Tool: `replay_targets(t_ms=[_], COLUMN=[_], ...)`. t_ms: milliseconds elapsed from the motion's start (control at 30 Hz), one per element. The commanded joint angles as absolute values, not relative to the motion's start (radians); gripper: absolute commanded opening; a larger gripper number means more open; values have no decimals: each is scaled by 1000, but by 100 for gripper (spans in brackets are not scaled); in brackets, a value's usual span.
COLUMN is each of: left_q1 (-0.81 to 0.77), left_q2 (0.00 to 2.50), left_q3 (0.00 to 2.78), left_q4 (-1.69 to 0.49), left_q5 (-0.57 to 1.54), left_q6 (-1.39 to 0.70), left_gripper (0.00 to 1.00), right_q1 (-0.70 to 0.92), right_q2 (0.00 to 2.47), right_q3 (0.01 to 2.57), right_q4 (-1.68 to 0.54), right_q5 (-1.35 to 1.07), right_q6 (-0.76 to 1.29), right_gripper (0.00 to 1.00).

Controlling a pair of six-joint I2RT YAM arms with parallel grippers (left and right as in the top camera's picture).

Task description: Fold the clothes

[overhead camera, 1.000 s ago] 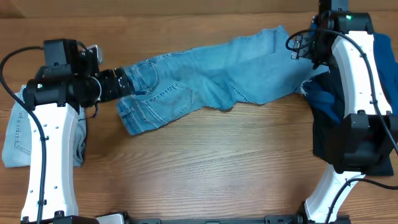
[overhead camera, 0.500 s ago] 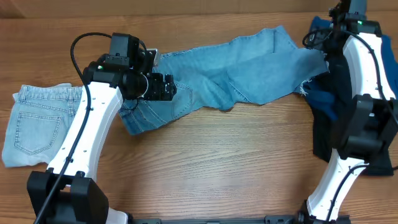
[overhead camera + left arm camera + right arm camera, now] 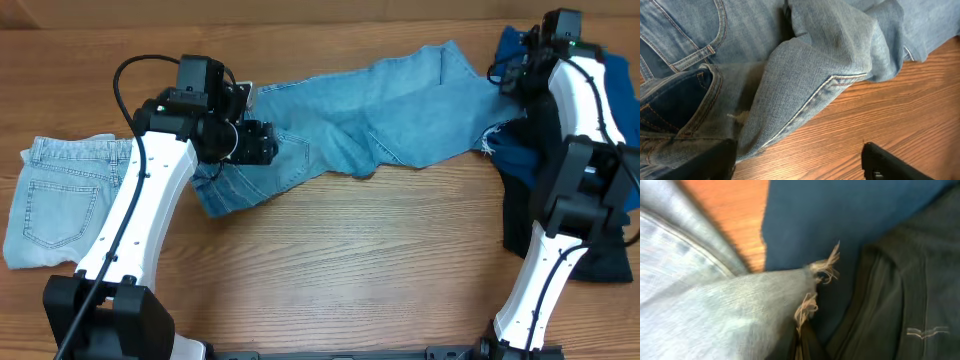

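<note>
Long light-blue denim jeans lie spread across the far side of the table, waist to the left, frayed hems to the right. My left gripper hovers low over the waist end. In the left wrist view it is open, one finger over the denim edge, the other finger over bare wood. My right gripper is at the right hem. The right wrist view shows it shut on the frayed hem.
A folded pair of paler jeans lies at the left edge. Royal-blue cloth and dark navy garments are heaped at the right, under the right arm. Bare wood table fills the near half.
The left arm swung from the table's left side over the jeans' waist, uncovering the folded pair. The right gripper has shut on the frayed hem.
</note>
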State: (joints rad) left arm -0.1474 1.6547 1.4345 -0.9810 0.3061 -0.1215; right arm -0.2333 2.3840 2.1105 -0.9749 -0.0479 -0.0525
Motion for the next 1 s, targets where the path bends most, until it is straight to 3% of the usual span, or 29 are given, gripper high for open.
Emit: replay_targets(t_ms=[0, 33, 67, 200, 233, 300, 400, 600, 700, 733, 900, 967], left_q1=[-151, -151, -151, -151, -151, -151, -151, -151, -151, -151, -151, -151], left_q2=[1660, 1660, 1660, 1660, 1660, 1660, 1660, 1660, 1660, 1660, 1660, 1660], left_q3=[1437, 1437, 1437, 1437, 1437, 1437, 1437, 1437, 1437, 1437, 1437, 1437], left_q4=[-984, -987, -991, -992, -994, -994, -999, -985, -969, -969, -970, -971], left_q5=[303, 304, 303, 303, 303, 301, 263, 168, 168, 169, 175, 176], left_q6=[-112, -112, -112, -112, -112, -107, -107, -68, -63, -63, -63, -63], left_gripper=[43, 20, 15, 14, 19, 51, 79, 88, 91, 91, 92, 92], right_q1=[-239, -246, -248, -252, -251, -254, -262, -266, -266, -266, -274, -277], right_q2=[2316, 2278, 2255, 2191, 2192, 2191, 2189, 2094, 2103, 2104, 2104, 2105], right_q3=[2271, 2338, 2367, 2386, 2376, 2359, 2357, 2357, 2348, 2322, 2073, 1972], right_q4=[-1154, -1288, -1364, -1686, -1694, -1694, -1694, -1694, -1653, -1600, -1258, -1125], right_q5=[-107, -107, -106, 30, 84, 128, 134, 89, 15, 14, 17, 16], right_q6=[20, 30, 30, 30, 31, 31, 39, 60, 44, 38, -12, -35], right_gripper=[4, 4, 4, 8, 8, 8, 4, 7, 31, 50, 63, 63])
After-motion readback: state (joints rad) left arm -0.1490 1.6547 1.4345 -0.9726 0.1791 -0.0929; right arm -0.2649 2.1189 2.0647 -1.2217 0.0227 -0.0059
